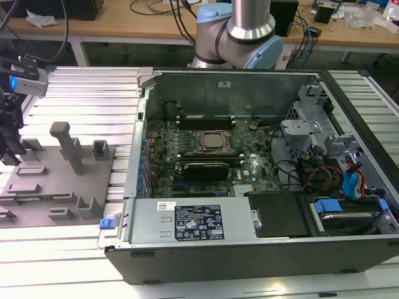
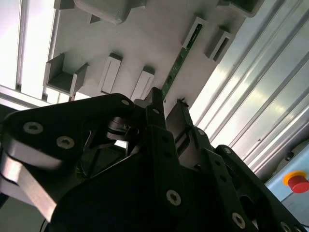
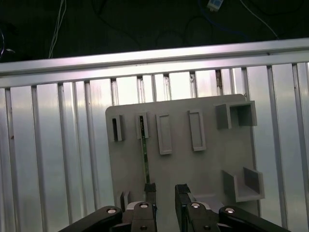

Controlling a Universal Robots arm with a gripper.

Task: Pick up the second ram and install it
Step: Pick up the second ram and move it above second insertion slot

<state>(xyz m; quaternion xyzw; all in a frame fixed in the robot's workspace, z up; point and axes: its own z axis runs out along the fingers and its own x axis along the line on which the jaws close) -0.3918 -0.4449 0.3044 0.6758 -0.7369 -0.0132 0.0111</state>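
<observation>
The second ram point(image 3: 144, 154) is a thin dark green strip standing on edge in a slot of the grey tray point(image 3: 207, 174). In the second wrist view the ram point(image 2: 179, 60) runs from a tray slot toward my fingertips. My gripper point(image 3: 165, 189) hangs over the tray's near end, open, with bare tray showing in the gap. The ram's near end lines up with one finger point(image 3: 150, 189) rather than with the gap. In the exterior view the gripper point(image 1: 10, 149) is at the far left, above the tray point(image 1: 62, 199).
An open computer case point(image 1: 262, 249) fills the exterior view's middle and right, with the CPU socket point(image 1: 214, 141) and long black slots point(image 1: 206, 117) on its motherboard. A tall grey post point(image 1: 67, 144) rises from the tray. Ribbed aluminium table point(image 3: 58, 159) surrounds the tray.
</observation>
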